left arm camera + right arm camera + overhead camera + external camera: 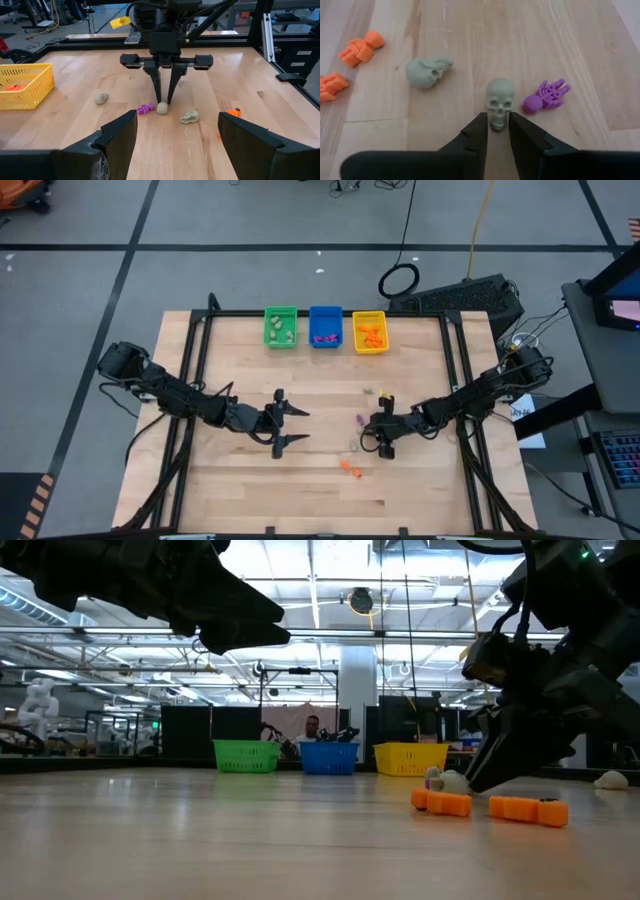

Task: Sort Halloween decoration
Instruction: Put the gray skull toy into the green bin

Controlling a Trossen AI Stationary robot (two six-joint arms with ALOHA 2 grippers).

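**Right gripper closing on a pale skull**

The right gripper [494,131], at about four o'clock from the bench [240,480] centre, has its fingers narrowed around the chin end of a pale skull [499,102] lying on the wood. A purple skeleton [547,96] lies just beside the skull, a second pale skull [427,71] near it, and orange pieces [361,48] farther off. The left gripper [288,423] waits spread wide at about eight o'clock. The hold looks shallow, so the rounded skull may squirt forward or nudge the purple neighbour
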